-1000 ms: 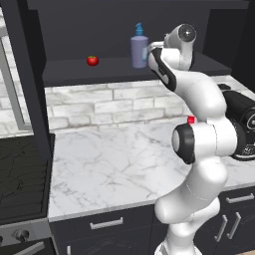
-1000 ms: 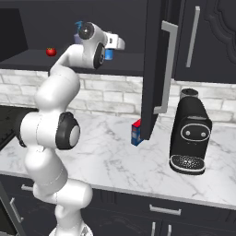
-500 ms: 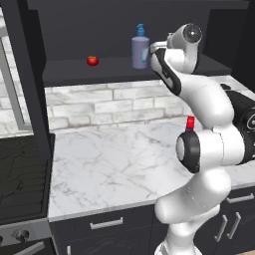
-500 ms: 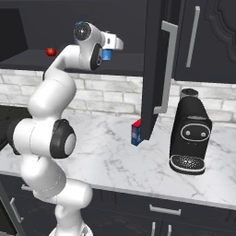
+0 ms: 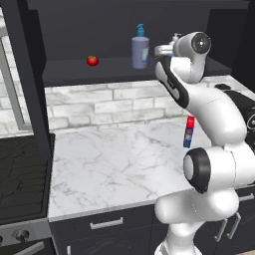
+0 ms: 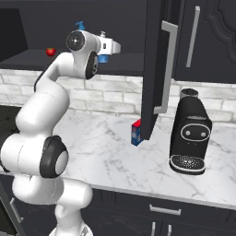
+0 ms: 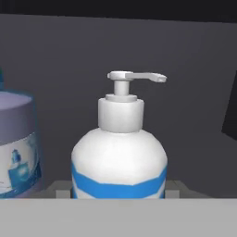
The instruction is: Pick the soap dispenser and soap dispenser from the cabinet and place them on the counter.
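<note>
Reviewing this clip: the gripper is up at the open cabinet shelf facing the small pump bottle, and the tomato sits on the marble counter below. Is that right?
Not quite. The tomato sits on the cabinet shelf, left of the greyish-purple soap dispenser, not on the counter; the left base view shows it. The rest holds: the gripper faces the small soap dispenser.

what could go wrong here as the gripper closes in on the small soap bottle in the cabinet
1. The larger greyish-purple soap dispenser stands close beside the small white and blue soap dispenser, so a finger might knock it.
2. The small bottle's body is rounded; a grip placed badly may slip.
3. Its white pump sticks out sideways and could catch on the way out of the cabinet.
</note>
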Tool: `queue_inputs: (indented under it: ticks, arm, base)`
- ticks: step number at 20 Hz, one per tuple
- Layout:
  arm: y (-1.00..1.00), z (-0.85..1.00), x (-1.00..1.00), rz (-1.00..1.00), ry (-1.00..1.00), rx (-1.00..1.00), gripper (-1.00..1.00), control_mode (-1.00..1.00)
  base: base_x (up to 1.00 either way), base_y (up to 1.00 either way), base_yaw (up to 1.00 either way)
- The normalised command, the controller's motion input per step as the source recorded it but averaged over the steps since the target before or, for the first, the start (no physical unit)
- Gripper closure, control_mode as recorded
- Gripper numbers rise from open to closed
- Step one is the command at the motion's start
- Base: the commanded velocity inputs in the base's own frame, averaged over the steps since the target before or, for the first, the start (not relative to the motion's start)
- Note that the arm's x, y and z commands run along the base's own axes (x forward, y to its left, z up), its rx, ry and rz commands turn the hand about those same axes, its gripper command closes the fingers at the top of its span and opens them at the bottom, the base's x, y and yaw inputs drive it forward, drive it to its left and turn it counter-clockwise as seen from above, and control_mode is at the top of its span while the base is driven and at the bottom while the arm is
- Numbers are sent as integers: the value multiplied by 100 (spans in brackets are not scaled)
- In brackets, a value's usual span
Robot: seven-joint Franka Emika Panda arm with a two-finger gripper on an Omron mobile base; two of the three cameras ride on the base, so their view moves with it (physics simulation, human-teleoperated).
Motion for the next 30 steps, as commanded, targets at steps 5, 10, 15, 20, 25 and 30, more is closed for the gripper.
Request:
queue_inputs:
  ticks: [5,10,15,20,25,30]
  arm:
    - [0,0,-57,0,-5,1,100,-100]
    - [0,0,-58,0,-1,3,100,-100]
    - [1,0,-62,0,-1,3,100,-100]
    - [1,0,-62,0,-1,3,100,-100]
    - [3,-2,-62,0,0,1,100,-100]
    - [7,-5,-56,0,-1,0,100,-100]
  base:
    - [0,0,0]
    - [0,0,0]
    - [0,0,0]
    - [0,0,0]
    - [0,0,0]
    - [0,0,0]
